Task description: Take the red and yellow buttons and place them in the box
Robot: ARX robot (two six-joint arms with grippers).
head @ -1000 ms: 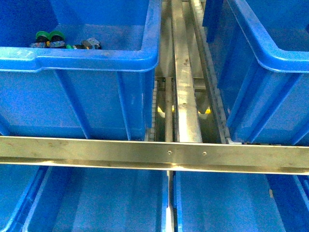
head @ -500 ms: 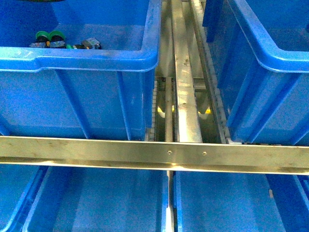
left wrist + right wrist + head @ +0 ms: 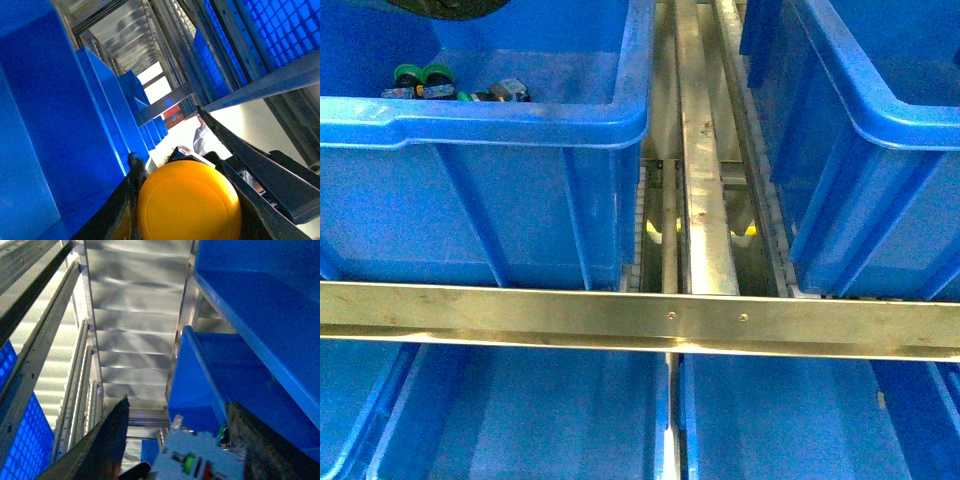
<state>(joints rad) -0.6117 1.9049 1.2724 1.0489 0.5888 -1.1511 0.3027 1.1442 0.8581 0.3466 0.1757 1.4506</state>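
Note:
In the left wrist view the yellow button (image 3: 189, 202) shows its round cap face-on, and my left gripper (image 3: 170, 150) is shut on it between dark fingers (image 3: 125, 200). My right gripper (image 3: 177, 412) is shut on the red button (image 3: 192, 460). Only the button's pale body with small green and red marks shows; its red cap is hidden. In the front view a dark rounded shape (image 3: 450, 8), part of an arm, pokes in at the top left, above a blue box (image 3: 520, 110). Neither gripper's jaws show in that view.
The upper left box holds green-capped buttons (image 3: 420, 74) and dark switch parts (image 3: 505, 92). Another blue box (image 3: 860, 120) stands upper right, with two more (image 3: 520, 420) below a metal crossbar (image 3: 640, 318). Metal rails (image 3: 705, 160) run between the upper boxes.
A dark shape has come into the front view at the top left edge, over the upper left box, and has grown larger. The boxes and their contents have not moved.

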